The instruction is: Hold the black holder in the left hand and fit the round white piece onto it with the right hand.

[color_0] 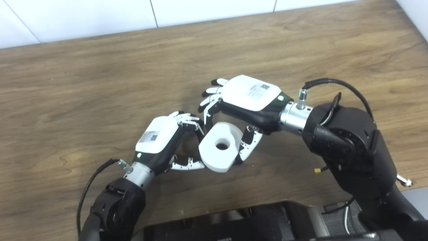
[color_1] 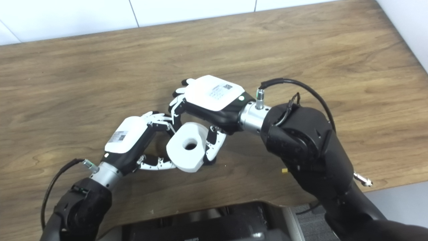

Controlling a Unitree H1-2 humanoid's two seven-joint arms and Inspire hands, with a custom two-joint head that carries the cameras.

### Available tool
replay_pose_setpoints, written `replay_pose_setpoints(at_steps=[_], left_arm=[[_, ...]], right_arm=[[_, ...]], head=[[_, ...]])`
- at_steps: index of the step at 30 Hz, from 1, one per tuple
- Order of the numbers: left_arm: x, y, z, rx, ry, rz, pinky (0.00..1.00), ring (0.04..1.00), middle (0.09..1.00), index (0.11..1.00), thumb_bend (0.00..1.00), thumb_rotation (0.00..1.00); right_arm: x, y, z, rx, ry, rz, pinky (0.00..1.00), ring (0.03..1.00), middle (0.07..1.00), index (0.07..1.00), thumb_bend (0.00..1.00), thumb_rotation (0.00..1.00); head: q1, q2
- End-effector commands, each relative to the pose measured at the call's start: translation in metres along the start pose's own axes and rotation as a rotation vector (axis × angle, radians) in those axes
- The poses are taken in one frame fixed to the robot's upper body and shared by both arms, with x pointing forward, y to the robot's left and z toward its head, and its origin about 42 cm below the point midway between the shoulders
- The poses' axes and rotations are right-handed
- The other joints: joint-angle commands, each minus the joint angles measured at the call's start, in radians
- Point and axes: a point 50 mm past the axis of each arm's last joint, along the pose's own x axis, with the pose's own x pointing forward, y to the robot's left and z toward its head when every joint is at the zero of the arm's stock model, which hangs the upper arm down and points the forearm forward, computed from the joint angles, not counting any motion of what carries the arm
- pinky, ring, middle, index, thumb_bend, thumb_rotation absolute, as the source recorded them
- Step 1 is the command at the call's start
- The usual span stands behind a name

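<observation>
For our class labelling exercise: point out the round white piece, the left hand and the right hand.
round white piece (color_0: 214, 155), left eye view, flat front face beside the hole.
left hand (color_0: 157, 135), left eye view, white back cover.
right hand (color_1: 214, 92), right eye view, white back cover.

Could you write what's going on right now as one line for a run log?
left hand: beside piece, grip unclear | right hand: shut on round white piece | black holder: not visible | table: wooden

Two head cameras (side by side) look steeply down, close, sharing the wooden table.
</observation>
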Motion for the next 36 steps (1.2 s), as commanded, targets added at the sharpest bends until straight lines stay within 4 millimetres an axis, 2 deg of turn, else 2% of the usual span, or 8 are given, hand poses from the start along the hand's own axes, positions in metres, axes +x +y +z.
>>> replay_pose_setpoints(at_steps=[1,20,26,27,28,29,31,36], left_arm=[[-0.0012,0.0003,-0.0058,0.009,0.044,-0.012,0.92,0.853,0.781,0.487,0.52,0.05],[-0.0005,-0.0007,-0.0045,0.008,0.043,-0.009,0.92,0.854,0.781,0.487,0.52,0.05],[-0.0001,-0.0013,-0.0038,0.011,0.042,-0.007,0.92,0.852,0.780,0.487,0.52,0.05],[-0.0001,-0.0012,-0.0038,0.011,0.043,-0.007,0.92,0.852,0.780,0.487,0.52,0.05],[-0.0001,-0.0011,-0.0037,0.011,0.043,-0.007,0.92,0.853,0.780,0.487,0.52,0.05],[0.0000,-0.0012,-0.0038,0.011,0.042,-0.006,0.92,0.853,0.780,0.487,0.52,0.05],[0.0001,-0.0011,-0.0039,0.011,0.044,-0.006,0.92,0.853,0.781,0.487,0.52,0.05],[0.0008,-0.0014,-0.0040,0.014,0.045,-0.004,0.92,0.850,0.779,0.487,0.52,0.05]], right_arm=[[-0.0002,-0.0054,0.0051,-0.025,-0.026,-0.045,1.00,0.919,0.819,0.482,0.53,0.13],[0.0029,-0.0043,-0.0033,-0.032,-0.009,-0.048,0.98,0.909,0.816,0.484,0.53,0.14],[0.0006,-0.0066,-0.0046,-0.026,0.003,-0.036,1.00,0.923,0.822,0.491,0.52,0.15],[0.0003,-0.0072,-0.0046,-0.025,0.007,-0.030,1.00,0.925,0.825,0.544,0.74,0.19],[0.0001,-0.0077,-0.0046,-0.025,0.009,-0.025,1.00,0.930,0.831,0.581,0.86,0.23],[-0.0001,-0.0082,-0.0046,-0.023,0.012,-0.020,1.00,0.935,0.837,0.611,0.93,0.26],[-0.0004,-0.0089,-0.0048,-0.024,0.016,-0.010,1.00,0.949,0.848,0.651,0.99,0.29],[-0.0013,-0.0111,-0.0038,-0.034,0.025,0.012,1.00,0.978,0.893,0.748,1.00,0.35]], head=[[-0.004,-0.002],[-0.001,-0.003],[0.001,-0.005],[0.001,-0.005],[0.001,-0.005],[0.002,-0.007],[0.002,-0.007],[0.001,-0.009]])
